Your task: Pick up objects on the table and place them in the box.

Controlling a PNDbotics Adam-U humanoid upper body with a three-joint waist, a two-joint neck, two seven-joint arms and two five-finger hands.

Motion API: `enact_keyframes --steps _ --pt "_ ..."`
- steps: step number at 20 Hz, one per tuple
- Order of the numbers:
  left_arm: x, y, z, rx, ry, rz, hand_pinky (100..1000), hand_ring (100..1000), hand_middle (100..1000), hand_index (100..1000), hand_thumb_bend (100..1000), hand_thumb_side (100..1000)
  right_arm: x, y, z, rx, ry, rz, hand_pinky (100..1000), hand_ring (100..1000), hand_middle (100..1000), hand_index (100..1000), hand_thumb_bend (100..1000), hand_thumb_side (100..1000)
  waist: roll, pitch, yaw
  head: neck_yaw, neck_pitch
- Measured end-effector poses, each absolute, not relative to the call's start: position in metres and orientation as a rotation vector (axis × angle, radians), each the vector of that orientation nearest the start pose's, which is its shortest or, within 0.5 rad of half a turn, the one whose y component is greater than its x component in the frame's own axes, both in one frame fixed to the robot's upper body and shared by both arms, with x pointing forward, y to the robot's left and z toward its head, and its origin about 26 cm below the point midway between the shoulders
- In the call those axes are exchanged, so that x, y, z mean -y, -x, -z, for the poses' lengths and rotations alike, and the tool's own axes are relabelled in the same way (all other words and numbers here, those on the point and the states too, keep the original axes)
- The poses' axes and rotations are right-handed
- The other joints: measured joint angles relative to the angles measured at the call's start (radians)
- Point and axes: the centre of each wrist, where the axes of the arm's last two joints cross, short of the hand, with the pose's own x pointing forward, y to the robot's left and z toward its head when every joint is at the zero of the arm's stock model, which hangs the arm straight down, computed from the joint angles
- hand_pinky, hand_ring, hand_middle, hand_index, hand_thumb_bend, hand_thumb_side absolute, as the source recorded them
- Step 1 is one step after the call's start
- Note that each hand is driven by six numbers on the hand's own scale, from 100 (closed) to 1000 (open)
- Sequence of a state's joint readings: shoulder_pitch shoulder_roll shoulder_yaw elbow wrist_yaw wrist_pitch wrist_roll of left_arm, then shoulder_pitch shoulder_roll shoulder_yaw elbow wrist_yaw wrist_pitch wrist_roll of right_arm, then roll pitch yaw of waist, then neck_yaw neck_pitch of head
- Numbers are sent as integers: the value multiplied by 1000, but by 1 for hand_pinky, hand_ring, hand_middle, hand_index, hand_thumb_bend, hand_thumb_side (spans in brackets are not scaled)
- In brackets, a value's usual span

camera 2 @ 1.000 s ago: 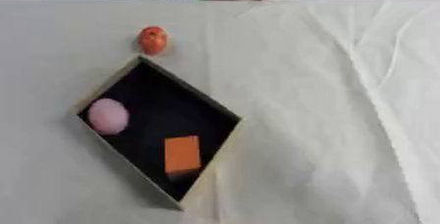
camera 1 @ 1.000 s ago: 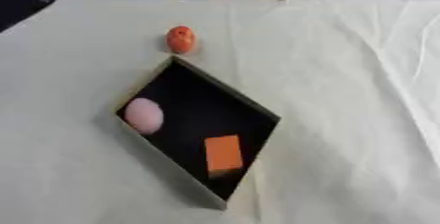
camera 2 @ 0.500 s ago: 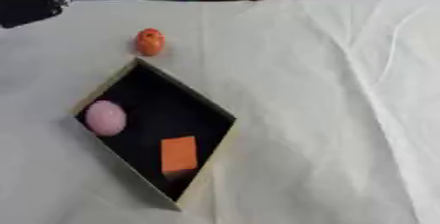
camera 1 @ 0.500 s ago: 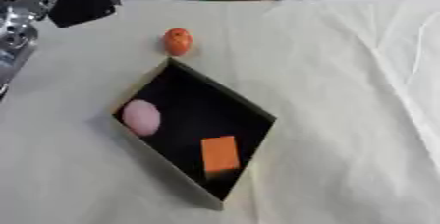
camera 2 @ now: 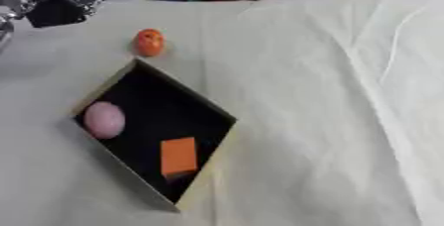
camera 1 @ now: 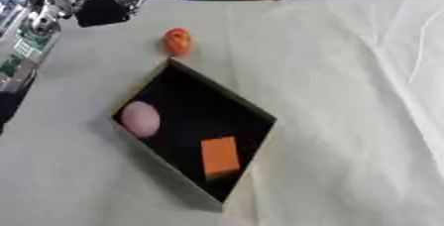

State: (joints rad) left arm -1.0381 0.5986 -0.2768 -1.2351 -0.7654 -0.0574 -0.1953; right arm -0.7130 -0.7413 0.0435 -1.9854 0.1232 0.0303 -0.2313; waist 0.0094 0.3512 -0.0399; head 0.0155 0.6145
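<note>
With a pink ball (camera 1: 139, 118) and orange block (camera 1: 219, 154) sitting boxed, the left hand (camera 1: 102, 8), fingers' state indiscernible, is hovering near the orange ball (camera 1: 178, 41) lying outside the box (camera 1: 256, 112).

The left arm (camera 1: 34, 31) comes in from the upper left of the frame, silver joints and wiring showing along it. Its black left hand (camera 1: 104, 8) hangs near the top edge, raised off the surface; its fingers cannot be made out.
</note>
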Motion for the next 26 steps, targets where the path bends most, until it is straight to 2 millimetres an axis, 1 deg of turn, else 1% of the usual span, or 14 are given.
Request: enact_keyframes --steps 6,8,9,10,11,13,15,16,17,18,20,22,23,26 --pt "-254 -456 -307 1736 -1212 1434 625 711 738 845 100 758 263 -298 -352 -3268 -908 679 869 826 666 768 100 672 1 0 -2 -1 0" --pt "-254 -457 -306 1711 -1218 1468 632 721 748 873 176 761 263 -298 -352 -3268 -909 679 870 826 665 768 100 675 3 0 -3 -1 0" --pt "-254 -458 -307 1699 -1223 1487 636 726 751 885 301 781 263 -298 -352 -3268 -909 679 870 826 665 767 100 675 4 0 -4 -1 0" --pt "-254 -458 -308 1687 -1231 1507 637 728 752 890 337 787 263 -298 -352 -3268 -909 679 870 826 665 767 100 676 6 0 -5 -1 0" --pt "-254 -458 -309 1676 -1240 1527 641 735 754 907 408 787 263 -298 -352 -3268 -909 679 871 825 664 767 100 676 7 0 -7 -1 0" --pt "-253 -458 -311 1655 -1266 1564 648 746 764 932 501 800 263 -298 -352 -3271 -912 678 871 825 664 767 100 678 8 0 -9 -1 0" --pt "-252 -458 -313 1631 -1296 1598 651 751 764 942 566 808 263 -299 -352 -3274 -915 680 871 825 663 766 100 677 10 0 -10 -1 -1" --pt "-252 -458 -314 1622 -1311 1612 651 752 761 945 552 781 263 -299 -351 -3277 -917 681 871 824 663 766 100 676 12 0 -13 -1 -1" --pt "-252 -458 -315 1615 -1324 1623 650 750 758 946 493 726 263 -299 -351 -3278 -918 682 872 824 662 766 100 676 14 0 -16 -1 -2" --pt "-252 -459 -317 1611 -1337 1631 649 750 758 948 472 706 263 -299 -350 -3280 -919 682 872 824 662 766 100 675 16 0 -18 -1 -3" --pt "-251 -459 -318 1606 -1359 1646 646 752 768 963 370 604 263 -299 -349 -3286 -915 680 872 823 660 766 100 676 16 0 -22 0 -5" --pt "-250 -460 -317 1601 -1366 1660 639 751 773 967 258 474 263 -299 -349 -3289 -914 677 872 822 659 765 100 678 17 1 -23 0 -9" --pt "-250 -461 -317 1599 -1368 1668 637 750 774 966 230 439 263 -299 -349 -3290 -915 676 872 822 659 766 100 679 18 2 -24 0 -9" --pt "-249 -462 -316 1604 -1352 1698 635 749 781 972 222 425 263 -299 -349 -3293 -918 670 872 821 659 765 100 681 20 3 -27 0 -10"
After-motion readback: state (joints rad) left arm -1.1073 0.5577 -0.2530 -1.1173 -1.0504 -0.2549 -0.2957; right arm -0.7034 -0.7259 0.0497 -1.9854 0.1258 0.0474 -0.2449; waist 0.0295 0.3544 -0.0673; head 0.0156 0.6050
